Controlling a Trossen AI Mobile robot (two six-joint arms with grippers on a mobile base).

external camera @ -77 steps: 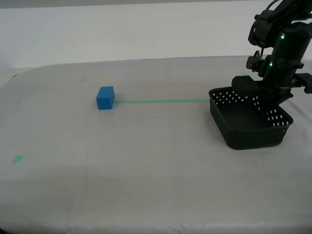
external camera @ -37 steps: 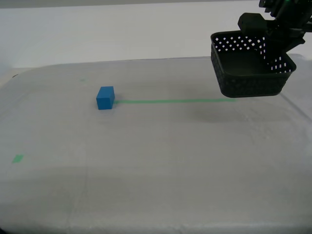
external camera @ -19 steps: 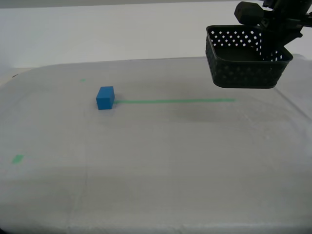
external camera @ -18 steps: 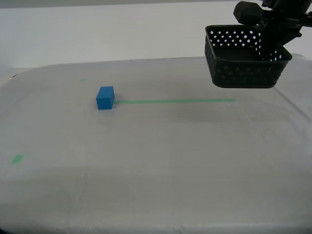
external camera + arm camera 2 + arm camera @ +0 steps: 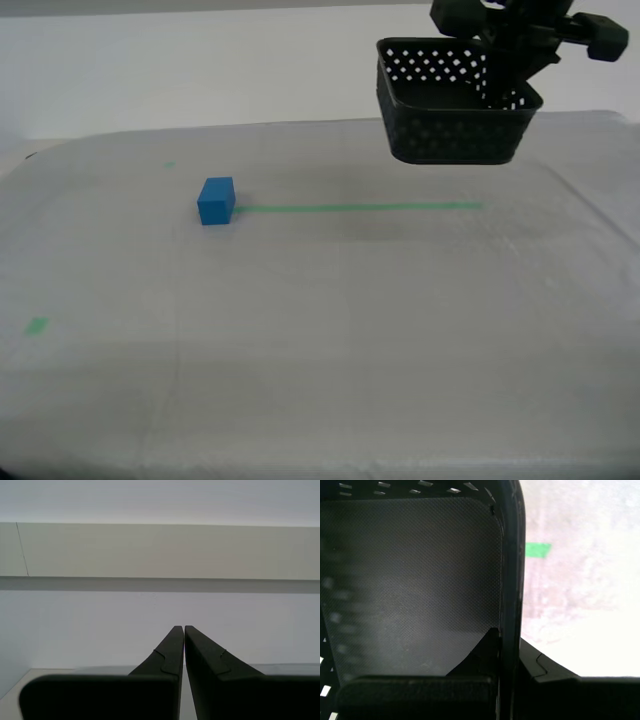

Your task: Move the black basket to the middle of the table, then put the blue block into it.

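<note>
My first claw (image 5: 509, 652) is clamped on the black basket's (image 5: 455, 105) wall, holding it above the table (image 5: 320, 330). The basket is not set down; the blue block (image 5: 216, 200) waits. My second claw (image 5: 184, 645) is together, empty.

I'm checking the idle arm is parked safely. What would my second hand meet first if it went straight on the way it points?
Nothing near: past my second hand, shut and empty, the second wrist view shows only open air, then a pale wall with a horizontal ledge. How far off it stands is unclear.
</note>
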